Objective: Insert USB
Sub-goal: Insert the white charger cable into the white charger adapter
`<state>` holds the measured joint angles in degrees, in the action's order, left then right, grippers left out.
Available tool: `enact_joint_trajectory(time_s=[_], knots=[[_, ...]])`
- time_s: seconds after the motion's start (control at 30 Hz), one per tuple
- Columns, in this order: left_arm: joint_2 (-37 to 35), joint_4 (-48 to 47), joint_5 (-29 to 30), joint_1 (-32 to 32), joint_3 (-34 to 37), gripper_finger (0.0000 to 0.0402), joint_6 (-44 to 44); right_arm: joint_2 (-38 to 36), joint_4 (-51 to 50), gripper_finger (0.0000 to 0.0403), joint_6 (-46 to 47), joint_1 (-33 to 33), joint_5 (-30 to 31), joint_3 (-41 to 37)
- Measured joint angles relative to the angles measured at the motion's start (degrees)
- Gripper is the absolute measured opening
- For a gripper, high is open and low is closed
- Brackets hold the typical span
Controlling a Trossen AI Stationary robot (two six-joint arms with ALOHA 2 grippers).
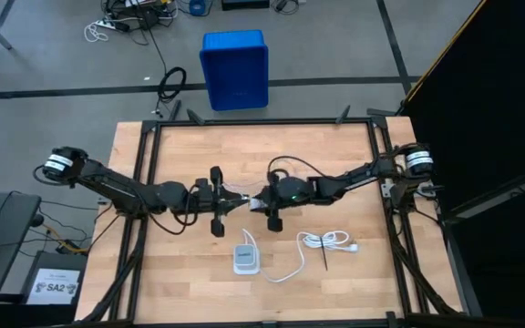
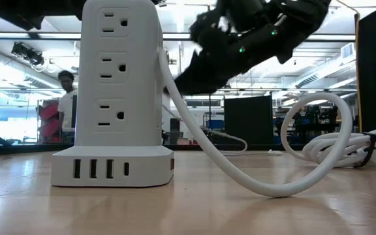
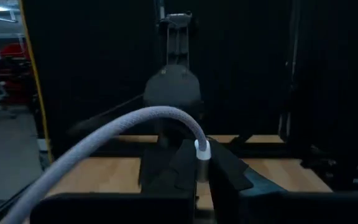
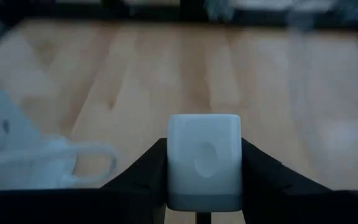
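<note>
We see a pale wooden table (image 1: pixel 335 282), a glossy white plastic outlet tower (image 2: pixel 119 85), and a matt braided USB (image 3: pixel 110 127) cable.

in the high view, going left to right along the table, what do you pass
left gripper shut on the USB → right gripper holding the charger block → bundled white cord; the power strip tower stands nearer the front edge, below the grippers.
</note>
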<state>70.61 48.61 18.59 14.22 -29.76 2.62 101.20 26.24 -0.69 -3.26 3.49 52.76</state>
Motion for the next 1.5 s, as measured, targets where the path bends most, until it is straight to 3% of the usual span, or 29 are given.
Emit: enact_joint_trajectory(time_s=[0.2, 0.33, 0.43, 0.83, 1.5], knots=[[0.65, -0.1, 0.45, 0.2, 0.07, 0.0003, -0.14, -7.73, 23.62, 0.0113, -4.58, -0.43, -4.24, -13.91], [2.03, 2.42, 0.52, 0.2, 0.04, 0.0003, -1.03, -6.83, 42.4, 0.0113, -6.94, -1.65, -7.68, -21.28], [4.02, 5.01, 0.5, 0.2, 0.04, 0.0003, -1.13, -5.8, 47.47, 0.0113, -4.97, -1.65, -7.71, -23.17], [12.5, 18.89, 0.22, 0.2, -0.02, 0.0003, 1.8, -4.78, 46.0, 0.0113, -3.34, -2.63, -5.9, -20.07], [14.49, 19.17, -1.29, 0.07, -3.03, 0.0003, 3.11, -4.7, 42.12, 0.0113, -1.99, -2.58, -5.11, -18.16]])
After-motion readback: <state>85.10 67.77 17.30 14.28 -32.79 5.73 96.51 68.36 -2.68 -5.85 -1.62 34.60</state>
